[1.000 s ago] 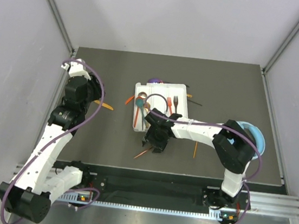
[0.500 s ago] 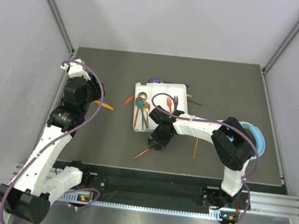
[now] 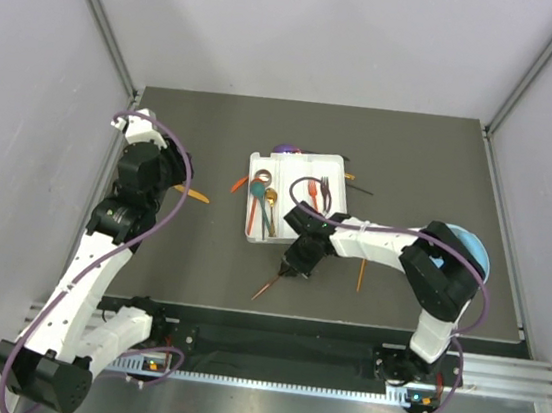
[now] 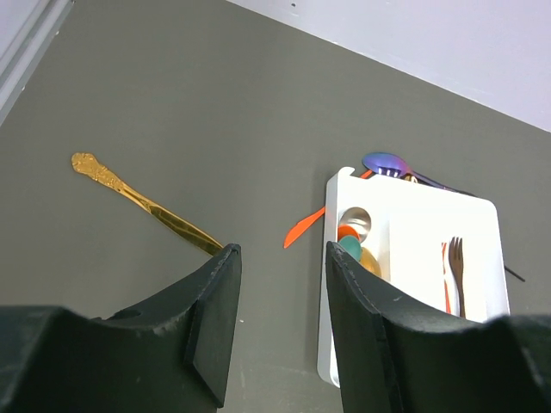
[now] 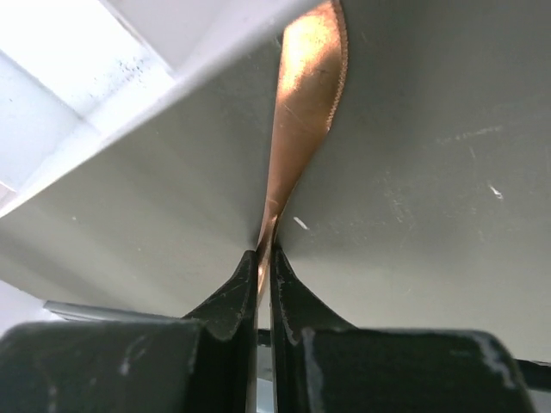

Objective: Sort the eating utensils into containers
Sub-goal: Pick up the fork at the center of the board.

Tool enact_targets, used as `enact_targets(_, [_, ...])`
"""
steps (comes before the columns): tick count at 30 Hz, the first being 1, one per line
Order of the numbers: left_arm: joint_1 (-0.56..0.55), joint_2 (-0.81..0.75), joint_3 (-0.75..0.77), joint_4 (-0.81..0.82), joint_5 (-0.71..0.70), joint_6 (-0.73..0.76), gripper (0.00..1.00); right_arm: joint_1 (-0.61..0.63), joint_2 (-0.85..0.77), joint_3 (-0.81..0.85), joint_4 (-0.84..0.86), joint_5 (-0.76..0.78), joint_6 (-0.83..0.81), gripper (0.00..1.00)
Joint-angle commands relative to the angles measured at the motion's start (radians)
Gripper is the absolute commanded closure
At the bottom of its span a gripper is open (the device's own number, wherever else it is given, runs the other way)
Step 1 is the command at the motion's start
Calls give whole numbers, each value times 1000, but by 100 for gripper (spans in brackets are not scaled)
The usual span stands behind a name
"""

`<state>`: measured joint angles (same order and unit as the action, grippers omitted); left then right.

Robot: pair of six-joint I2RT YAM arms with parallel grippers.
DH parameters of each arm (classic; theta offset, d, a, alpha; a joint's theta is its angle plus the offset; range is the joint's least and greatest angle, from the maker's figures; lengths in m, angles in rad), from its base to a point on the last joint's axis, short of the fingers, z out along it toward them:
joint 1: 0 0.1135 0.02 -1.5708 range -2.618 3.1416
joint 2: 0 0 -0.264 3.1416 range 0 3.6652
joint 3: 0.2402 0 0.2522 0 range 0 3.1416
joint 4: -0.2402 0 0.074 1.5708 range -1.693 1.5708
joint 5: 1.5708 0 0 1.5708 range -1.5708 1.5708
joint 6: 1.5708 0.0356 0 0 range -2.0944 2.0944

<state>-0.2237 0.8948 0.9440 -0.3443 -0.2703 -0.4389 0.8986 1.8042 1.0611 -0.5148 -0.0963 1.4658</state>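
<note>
Right claw (image 5: 265,258) has clamped the copper knife (image 5: 306,77) beside the tray (image 3: 334,159).

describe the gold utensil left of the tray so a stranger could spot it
Find the white tray at the middle of the dark table. Look left, past the plain orange utensil beside its wall. The gold utensil lies alone, long and slim with an ornate embossed handle.
</note>
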Motion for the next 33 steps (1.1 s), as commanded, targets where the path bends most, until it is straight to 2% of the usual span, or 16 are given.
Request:
enact_targets(1, [-3,-25,-2,48,-15,9,51,22,-9,-62,-123,75,-90,100])
enact_targets(9, [-3,-23,-2,50,-9,9,51,36,-267,-260,-163,141,8,100])
enact_targets(16, [-3,-19,-2,48,-9,8,51,7,-309,-286,-205,178,-35,100])
enact_targets(21, [-3,-19,-2,45,-12,9,51,-26,-281,-257,-205,204,-85,100])
enact_targets(28, [-3,-11,-1,44,-9,9,51,-29,-351,-135,-367,311,-108,100])
enact_targets(33, [-3,-8,1,42,-6,8,51,-43,-397,-82,-419,349,-131,100])
